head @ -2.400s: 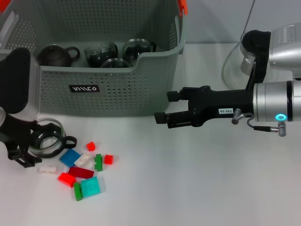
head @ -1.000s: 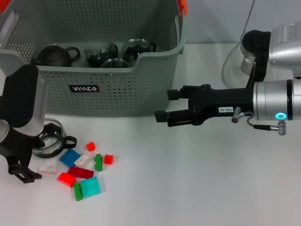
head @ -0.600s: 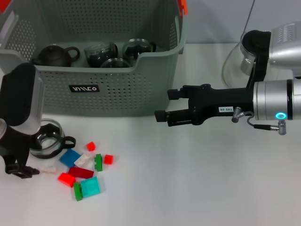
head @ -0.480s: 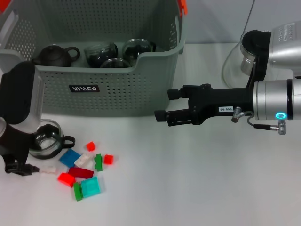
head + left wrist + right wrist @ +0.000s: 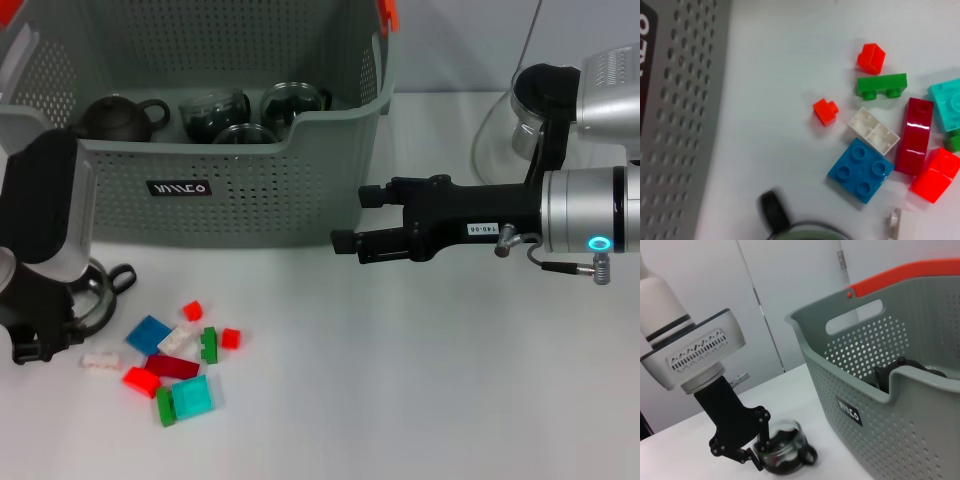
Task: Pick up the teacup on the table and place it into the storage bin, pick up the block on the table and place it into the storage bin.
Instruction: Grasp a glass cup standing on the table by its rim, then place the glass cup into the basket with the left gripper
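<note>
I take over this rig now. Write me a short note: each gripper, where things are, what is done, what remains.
Left gripper: jaws closing on the glass teacup on the table, beside the storage bin.
Right gripper: open, idle beside the bin.
Done: a teapot and three cups lie in the bin.
Left: bin this teacup, then the blocks, all on the table.

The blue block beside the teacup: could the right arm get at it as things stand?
Probably yes. The right gripper hangs open above bare table, only small blocks between it and the blue block; the left gripper beside the teacup crowds that side.
</note>
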Tool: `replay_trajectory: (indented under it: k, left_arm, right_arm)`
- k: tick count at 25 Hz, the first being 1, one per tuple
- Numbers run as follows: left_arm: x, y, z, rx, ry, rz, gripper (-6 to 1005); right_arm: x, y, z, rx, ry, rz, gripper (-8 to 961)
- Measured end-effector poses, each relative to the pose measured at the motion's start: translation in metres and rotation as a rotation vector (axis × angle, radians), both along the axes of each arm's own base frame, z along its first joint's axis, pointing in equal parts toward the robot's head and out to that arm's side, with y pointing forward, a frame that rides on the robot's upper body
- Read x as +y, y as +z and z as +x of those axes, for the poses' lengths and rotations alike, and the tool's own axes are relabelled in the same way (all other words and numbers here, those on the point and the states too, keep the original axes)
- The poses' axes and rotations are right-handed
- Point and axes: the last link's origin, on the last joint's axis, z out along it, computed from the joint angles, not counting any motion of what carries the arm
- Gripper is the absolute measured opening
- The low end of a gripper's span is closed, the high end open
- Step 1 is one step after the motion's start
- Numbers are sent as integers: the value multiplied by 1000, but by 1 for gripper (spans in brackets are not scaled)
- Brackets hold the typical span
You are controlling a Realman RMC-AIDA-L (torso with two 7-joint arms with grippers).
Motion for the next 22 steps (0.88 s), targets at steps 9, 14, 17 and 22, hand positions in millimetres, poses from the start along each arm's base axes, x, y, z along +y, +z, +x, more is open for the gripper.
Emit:
replay_trajectory:
  k: [9, 14, 17, 22]
  left_arm:
    - [1, -1, 3, -1, 2, -6, 64]
    - [1, 1, 7, -2, 3, -2, 36]
    - [-3, 4, 12, -12, 15, -10, 36]
    - [-9, 9, 20, -60, 51, -17, 37]
  right_arm:
    - [0, 1, 1, 0, -2, 4, 915]
    - [0, 1, 3, -1, -4, 5, 915]
    - [-1, 2, 3, -1, -3, 3, 914]
    - [-2, 2, 4, -1, -3, 0, 914]
